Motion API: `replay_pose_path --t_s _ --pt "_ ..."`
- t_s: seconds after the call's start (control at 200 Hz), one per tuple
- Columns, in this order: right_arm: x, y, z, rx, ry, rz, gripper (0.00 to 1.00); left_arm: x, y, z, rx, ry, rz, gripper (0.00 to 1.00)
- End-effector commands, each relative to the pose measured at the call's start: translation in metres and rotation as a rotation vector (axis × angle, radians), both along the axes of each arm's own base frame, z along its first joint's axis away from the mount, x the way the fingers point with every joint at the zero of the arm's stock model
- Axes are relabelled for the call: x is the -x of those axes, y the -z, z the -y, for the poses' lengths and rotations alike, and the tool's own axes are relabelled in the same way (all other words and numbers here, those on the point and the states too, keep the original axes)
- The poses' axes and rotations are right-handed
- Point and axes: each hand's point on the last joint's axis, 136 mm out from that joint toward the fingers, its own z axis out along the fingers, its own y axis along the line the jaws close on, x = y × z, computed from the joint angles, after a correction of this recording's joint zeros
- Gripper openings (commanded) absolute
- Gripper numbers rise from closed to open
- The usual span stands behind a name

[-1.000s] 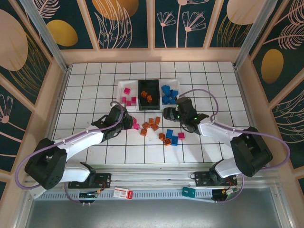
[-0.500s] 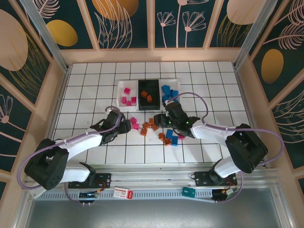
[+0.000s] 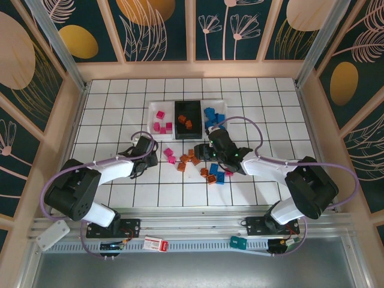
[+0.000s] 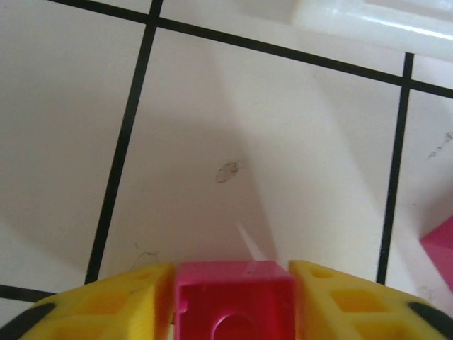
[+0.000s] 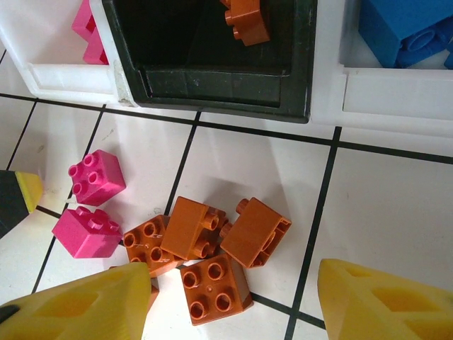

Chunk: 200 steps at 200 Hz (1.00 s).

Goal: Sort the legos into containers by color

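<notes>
Left gripper is clamped on a pink brick over bare tile, near the white tray edge. Right gripper is held apart above loose orange bricks, just short of the black tray.

Right tool spread wide at 6 o'clock, cluster of orange bricks just beyond its fingers on the tiled surface. Two pink bricks at 9 o'clock. Black tray at 12 holds orange pieces; blue brick at 1.
</notes>
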Motion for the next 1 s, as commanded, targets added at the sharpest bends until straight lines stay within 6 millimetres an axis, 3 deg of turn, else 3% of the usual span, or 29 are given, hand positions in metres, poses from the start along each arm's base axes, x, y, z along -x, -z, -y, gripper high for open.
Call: replay_pose_path --t_s 0.0,0.11,0.185,0.36,0.49,0.726,0.751,0.931,0.996 --pt "0.0 -0.012 0.004 -0.011 0.024 0.035 0.64 -0.008 0.007 0.016 0.058 0.032 0.001 0.36" --pt "0.0 -0.012 0.005 -0.011 0.029 0.036 0.64 -0.008 0.004 0.016 0.061 0.031 0.005 0.26" --pt "0.0 -0.014 0.006 -0.015 0.033 0.041 0.65 -0.011 -0.009 0.016 0.07 0.028 0.032 0.24" --pt "0.001 -0.021 0.01 -0.027 0.045 0.058 0.64 -0.037 -0.075 0.023 0.097 0.026 0.171 0.25" --pt "0.003 -0.022 0.012 -0.031 0.052 0.058 0.64 -0.073 -0.112 0.031 0.091 0.016 0.243 0.26" --pt "0.011 -0.022 0.019 -0.035 0.056 0.052 0.64 -0.143 -0.117 0.04 0.053 -0.008 0.259 0.26" --pt "0.012 -0.023 0.021 -0.034 0.057 0.052 0.64 -0.148 -0.109 0.043 0.042 -0.005 0.243 0.27" --pt "0.018 -0.026 0.029 -0.037 0.068 0.056 0.64 -0.181 -0.096 0.046 0.02 -0.02 0.21 0.35" --pt "0.019 -0.029 0.031 -0.041 0.072 0.059 0.65 -0.185 -0.095 0.046 0.021 -0.017 0.2 0.44"
